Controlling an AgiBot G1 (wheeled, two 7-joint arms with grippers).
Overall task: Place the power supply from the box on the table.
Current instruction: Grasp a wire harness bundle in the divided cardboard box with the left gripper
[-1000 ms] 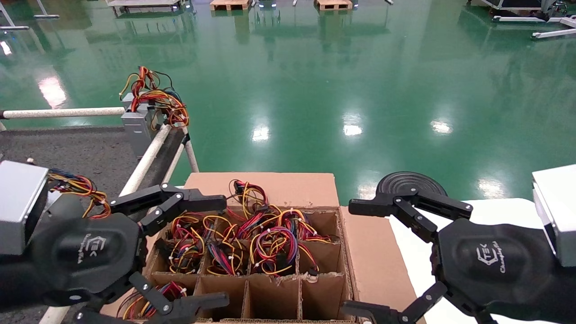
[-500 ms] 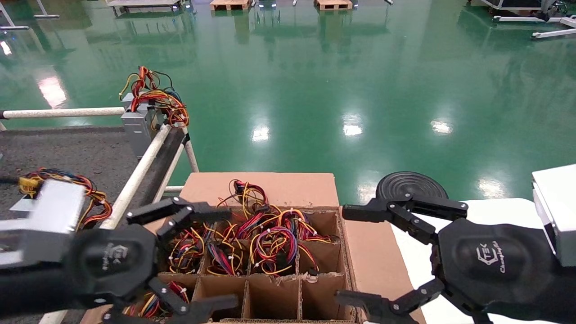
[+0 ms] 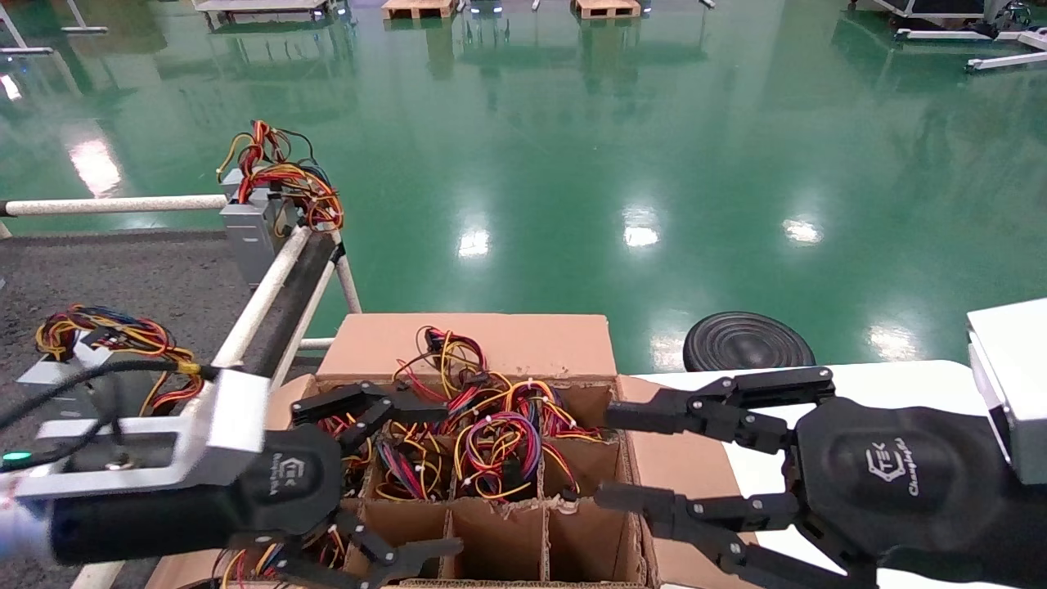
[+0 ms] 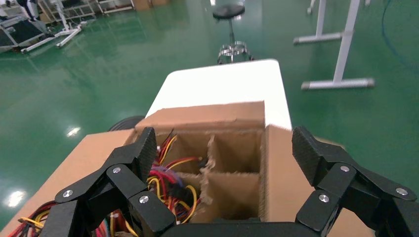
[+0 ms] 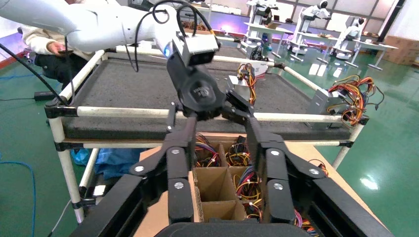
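Observation:
The box [image 3: 523,348] is a brown carton with cardboard dividers; several of its cells hold wire bundles. One power supply shows as a loop of red, yellow and purple wires [image 3: 501,442] in a middle cell, its metal body hidden. My left gripper [image 3: 433,478] hovers open over the box's near left cells, empty. In the left wrist view the left gripper [image 4: 225,150] spans cells with wires on the left and bare cells [image 4: 232,158] on the right. My right gripper [image 3: 609,456] is open, its fingers fairly close together, at the box's right wall. The dark grey table [image 3: 123,270] lies to the left.
Two grey units with wire bundles rest on the table, one near its front [image 3: 98,348], one at the far corner [image 3: 253,217]. White rails [image 3: 262,294] edge it. A white tabletop [image 3: 891,380] lies right of the box, with a black stool [image 3: 744,339] behind.
My left gripper has moved lower over the box, still open and empty. My right gripper's fingers have drawn closer together and shifted slightly left.

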